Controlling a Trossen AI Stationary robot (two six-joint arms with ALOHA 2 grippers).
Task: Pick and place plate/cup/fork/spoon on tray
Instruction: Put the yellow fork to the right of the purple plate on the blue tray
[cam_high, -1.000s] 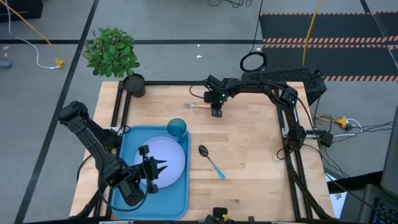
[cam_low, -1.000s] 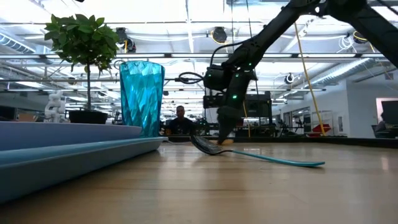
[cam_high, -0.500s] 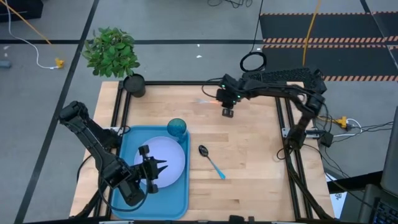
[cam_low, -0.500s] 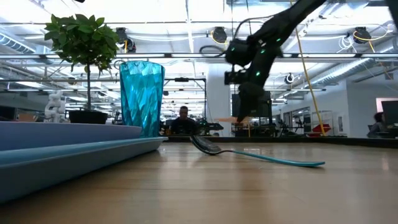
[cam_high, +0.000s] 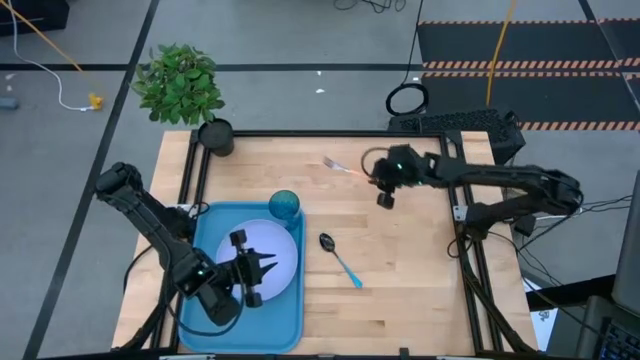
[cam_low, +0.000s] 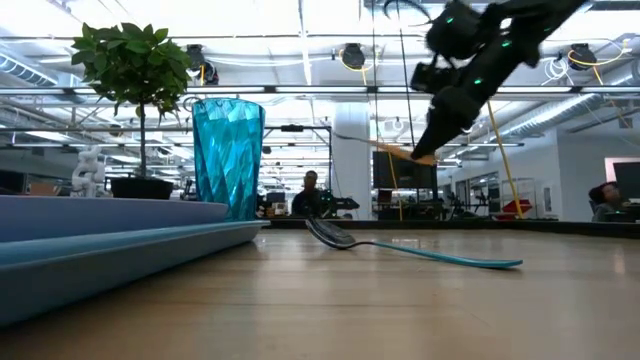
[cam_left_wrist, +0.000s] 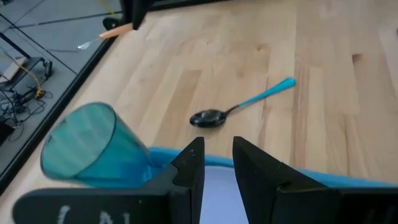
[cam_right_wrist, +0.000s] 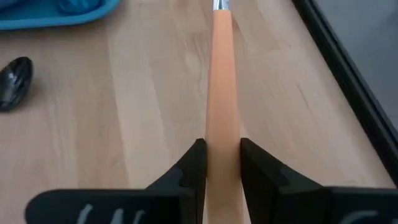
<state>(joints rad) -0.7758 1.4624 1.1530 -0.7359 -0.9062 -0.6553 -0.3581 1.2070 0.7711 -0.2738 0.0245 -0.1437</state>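
Observation:
The blue tray (cam_high: 205, 240) lies at the table's near left with the pale plate (cam_high: 285, 250) in it. The teal cup (cam_high: 284, 206) stands on the tray's far edge. The spoon (cam_high: 340, 258), blue-handled, lies flat on the wood right of the tray. My right gripper (cam_high: 374, 176) is high over the table's far middle, shut on the orange-handled fork (cam_high: 342, 166). My left gripper (cam_high: 268, 268) hovers over the plate, its fingers (cam_left_wrist: 193, 158) a narrow gap apart with nothing between them. My right gripper pinches the fork's orange handle (cam_right_wrist: 222, 134) between its two fingers. It comes from the table's right side, slanting down. The handle runs forward out from between the fingers, tines (cam_high: 328, 160) toward the far left. The fork (cam_low: 385, 147) is lifted clear of the table, nearly level.
A potted green plant (cam_high: 182, 82) in a black pot (cam_high: 215, 136) stands at the table's far left corner. A black frame rail (cam_right_wrist: 339, 68) edges the table. Bare wood (cam_high: 400, 270) lies right of the spoon.
My right gripper has risen from the table at the far middle and swung toward the right edge, tipping less steeply. It has carried the fork along; the fork lay on the wood a second ago and now hangs clear above it.

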